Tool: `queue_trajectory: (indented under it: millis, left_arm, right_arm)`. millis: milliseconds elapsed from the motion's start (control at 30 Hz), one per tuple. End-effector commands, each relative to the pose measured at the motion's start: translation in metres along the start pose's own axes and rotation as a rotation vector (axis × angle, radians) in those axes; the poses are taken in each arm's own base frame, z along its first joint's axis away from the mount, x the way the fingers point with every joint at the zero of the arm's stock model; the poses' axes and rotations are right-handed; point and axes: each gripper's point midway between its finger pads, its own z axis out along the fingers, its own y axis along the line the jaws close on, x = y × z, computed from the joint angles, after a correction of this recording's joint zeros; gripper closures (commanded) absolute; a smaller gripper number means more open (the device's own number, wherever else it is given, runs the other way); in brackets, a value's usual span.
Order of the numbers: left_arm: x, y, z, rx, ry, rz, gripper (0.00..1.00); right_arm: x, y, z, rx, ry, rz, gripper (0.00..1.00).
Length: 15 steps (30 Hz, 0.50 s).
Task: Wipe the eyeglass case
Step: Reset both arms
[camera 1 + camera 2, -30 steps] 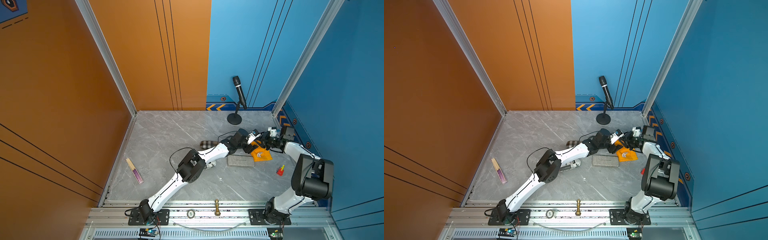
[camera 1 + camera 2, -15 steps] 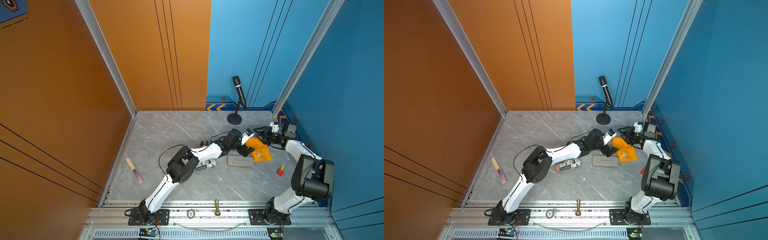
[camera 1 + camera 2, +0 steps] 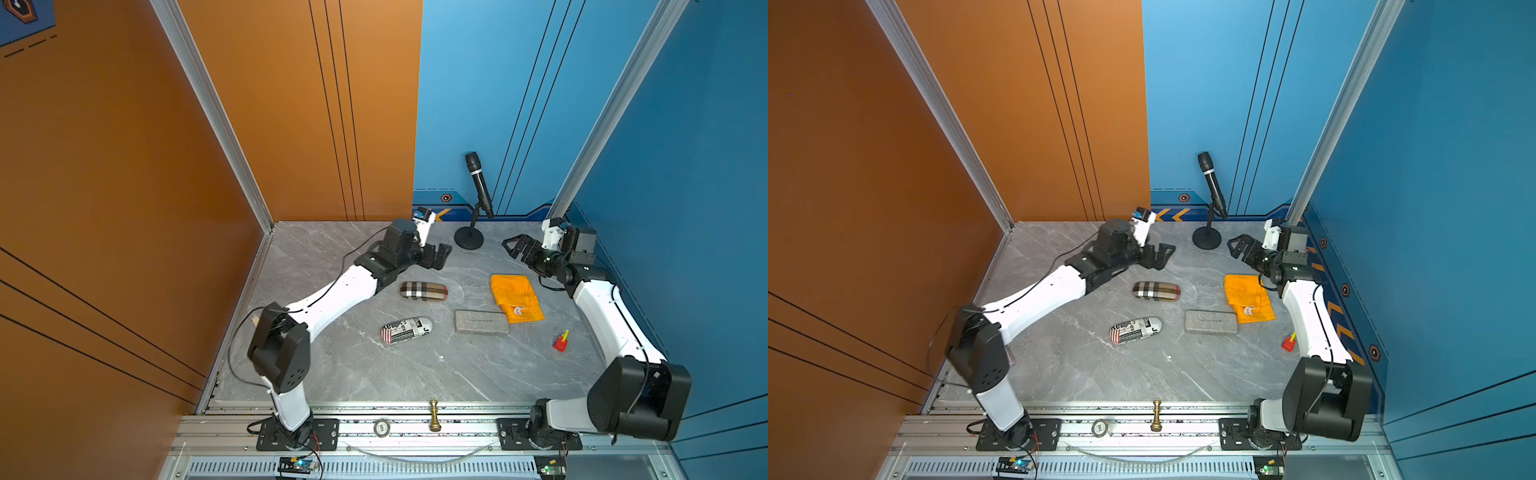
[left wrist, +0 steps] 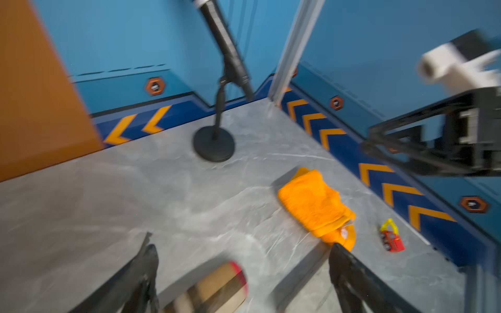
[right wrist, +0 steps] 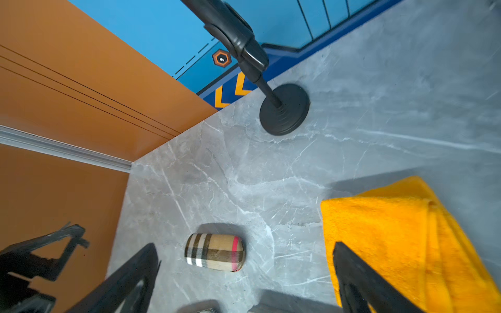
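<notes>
The left hand (image 3: 440, 257) and the right hand (image 3: 513, 247) were both seen splayed wide with nothing gripped, raised off the tabletop (image 3: 374, 374). The plaid eyeglass case (image 3: 423, 290) was found lying flat just below the left hand, well apart from the right. The orange cloth (image 3: 515, 297) was spread just below the right hand, likely kept within its reach for wiping. The left wrist view was smeared, and the case was cropped there.
</notes>
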Motion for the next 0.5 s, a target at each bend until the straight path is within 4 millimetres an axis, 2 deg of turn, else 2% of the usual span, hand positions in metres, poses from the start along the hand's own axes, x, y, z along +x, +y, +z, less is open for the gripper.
queue_trajectory:
  millis: [0, 67, 100, 200, 233, 267, 300, 367, 467]
  left_arm:
    - [0.033, 0.094, -0.047, -0.333, 0.083, -0.020, 0.02]
    - [0.045, 0.139, -0.086, -0.486, 0.061, -0.027, 0.02]
    - [0.045, 0.155, -0.101, -0.545, 0.019, -0.019, 0.02]
    - [0.083, 0.202, -0.147, -0.711, -0.048, -0.020, 0.02]
    - [0.094, 0.211, -0.157, -0.738, -0.070, -0.016, 0.02]
    - [0.108, 0.218, -0.166, -0.758, -0.090, -0.018, 0.02]
    - [0.116, 0.222, -0.171, -0.764, -0.108, -0.015, 0.02]
    - [0.135, 0.222, -0.173, -0.767, -0.100, 0.053, 0.02]
    - [0.160, 0.232, -0.171, -0.808, -0.051, 0.079, 0.02]
  right_arm:
    - [-0.015, -0.007, -0.034, 0.191, -0.222, -0.287, 0.00]
    - [-0.009, -0.006, -0.045, 0.249, -0.327, -0.421, 0.00]
    - [-0.002, -0.011, -0.045, 0.260, -0.333, -0.431, 0.00]
    - [0.024, -0.033, -0.040, 0.250, -0.314, -0.391, 0.01]
    - [0.034, -0.040, -0.037, 0.236, -0.350, -0.394, 0.00]
    - [0.034, -0.040, -0.038, 0.221, -0.413, -0.403, 0.00]
    - [0.041, -0.049, -0.036, 0.246, -0.434, -0.406, 0.01]
    - [0.053, -0.071, -0.031, 0.312, -0.451, -0.383, 0.00]
    - [0.071, -0.087, -0.013, 0.322, -0.418, -0.370, 0.00]
